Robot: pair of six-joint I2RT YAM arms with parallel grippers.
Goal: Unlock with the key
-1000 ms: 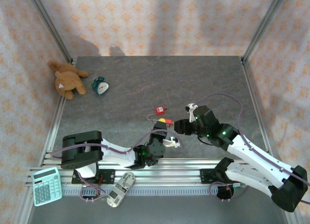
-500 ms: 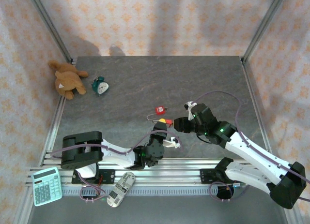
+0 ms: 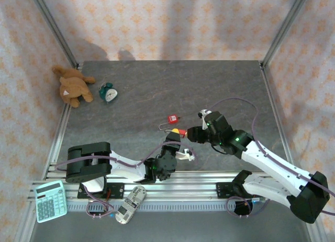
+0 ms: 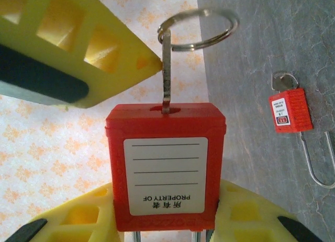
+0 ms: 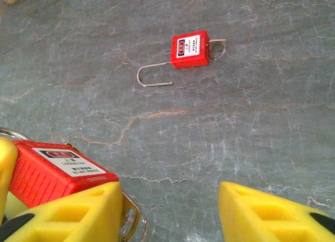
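**Right arm closes in on the key**

The right gripper (image 5: 170,213) has slid a little toward the held padlock (image 4: 166,166) over the last second, while the left gripper (image 3: 177,137) has not shifted and stays clamped on that padlock's red body, lifted clear of the table (image 3: 157,90).

The key (image 4: 166,69) is already seated in the held padlock's keyway, and its key ring (image 4: 201,45) hangs off the end away from the lock.

From the left wrist, one yellow finger (image 4: 78,54) of the right gripper sits just beside the key's shaft, its tip about touching it. From the right wrist, the jaws stand apart with nothing between them, and the ring lies against the inner edge of the finger nearest the held padlock (so no grip on the key yet).

I judge that insertion is done and the turn is what remains. The right jaws need to straddle the key head beside the held padlock, pinch it, then twist.

A spare padlock (image 5: 191,49) lies on the table beyond the held padlock, well apart from it, with its shackle already swung open and its own key in place.
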